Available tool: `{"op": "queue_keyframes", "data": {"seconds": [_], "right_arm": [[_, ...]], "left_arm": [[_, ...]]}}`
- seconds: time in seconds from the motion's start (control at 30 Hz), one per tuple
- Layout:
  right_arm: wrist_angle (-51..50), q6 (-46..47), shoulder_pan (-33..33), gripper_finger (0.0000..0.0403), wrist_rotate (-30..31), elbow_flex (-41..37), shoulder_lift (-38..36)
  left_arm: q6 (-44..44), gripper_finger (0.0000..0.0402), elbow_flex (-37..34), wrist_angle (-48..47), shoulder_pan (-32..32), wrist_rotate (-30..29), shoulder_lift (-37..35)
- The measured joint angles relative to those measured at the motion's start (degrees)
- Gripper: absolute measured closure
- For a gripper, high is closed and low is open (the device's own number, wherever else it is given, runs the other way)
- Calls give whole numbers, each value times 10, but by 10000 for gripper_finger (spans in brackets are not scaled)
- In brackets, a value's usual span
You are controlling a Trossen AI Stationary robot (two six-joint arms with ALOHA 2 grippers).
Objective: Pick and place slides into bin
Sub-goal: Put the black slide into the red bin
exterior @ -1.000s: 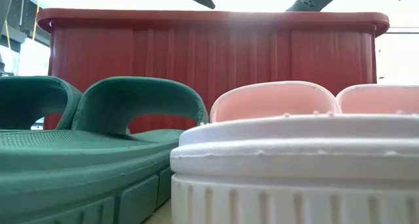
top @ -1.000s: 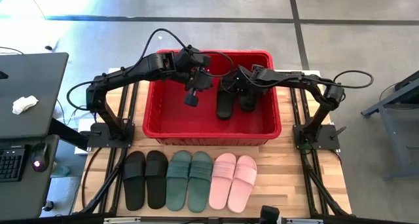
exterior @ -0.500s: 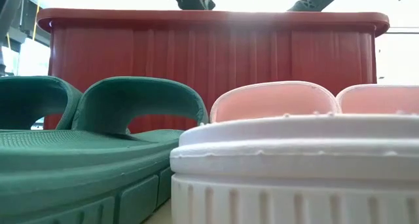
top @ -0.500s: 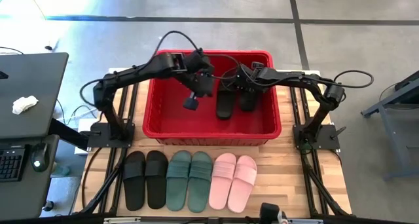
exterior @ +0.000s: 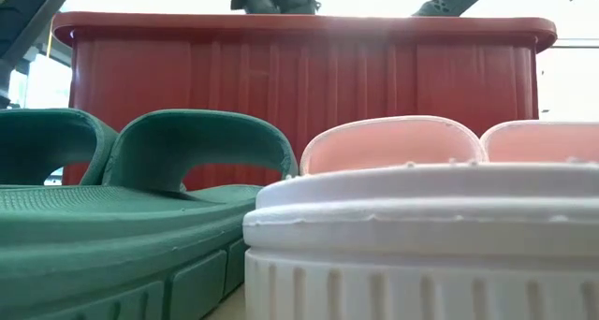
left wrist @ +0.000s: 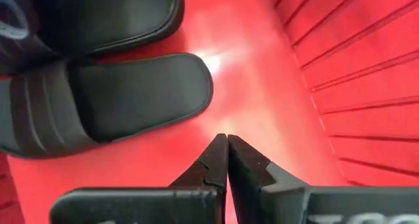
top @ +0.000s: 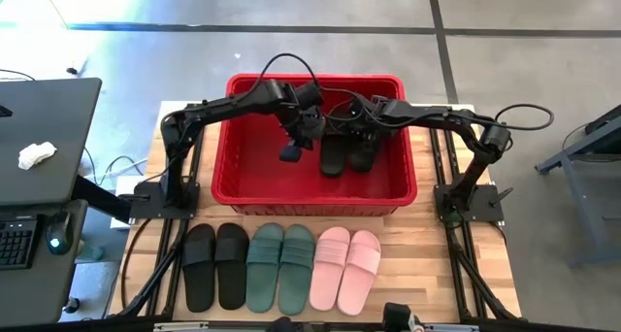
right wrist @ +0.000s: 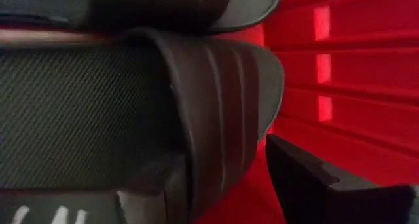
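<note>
The red bin (top: 315,198) stands at the table's middle. Two black slides (top: 333,155) (top: 366,149) lie flat on its floor. My left gripper (top: 289,154) is shut and empty inside the bin, just left of them; its wrist view shows it (left wrist: 227,145) above the red floor beside a black slide (left wrist: 124,99). My right gripper (top: 357,131) is open, low over the black slides; its fingers stand either side of one slide's striped strap (right wrist: 222,93). A black pair (top: 215,264), a green pair (top: 279,267) and a pink pair (top: 346,267) lie on the table before the bin. My right gripper is open around the black slide's strap. One finger (right wrist: 314,178) stands clear of the strap's edge, with red bin floor showing between. The other finger is hidden against the slide, and I cannot tell whether it touches.
The bin's high walls (exterior: 281,67) surround both grippers. In the low view the green slides (exterior: 140,189) and pink slides (exterior: 393,152) lie close before the bin. A dark desk (top: 39,138) stands left of the table.
My left gripper has gone down into the bin, toward the black slides, staying shut.
</note>
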Motion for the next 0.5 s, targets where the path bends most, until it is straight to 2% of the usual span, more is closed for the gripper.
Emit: {"op": "queue_keyframes", "data": {"seconds": [0.5], "right_arm": [[-30,-4,-10,228,7,0,0]], "left_arm": [[11,401,0,17,0,1,0]]}}
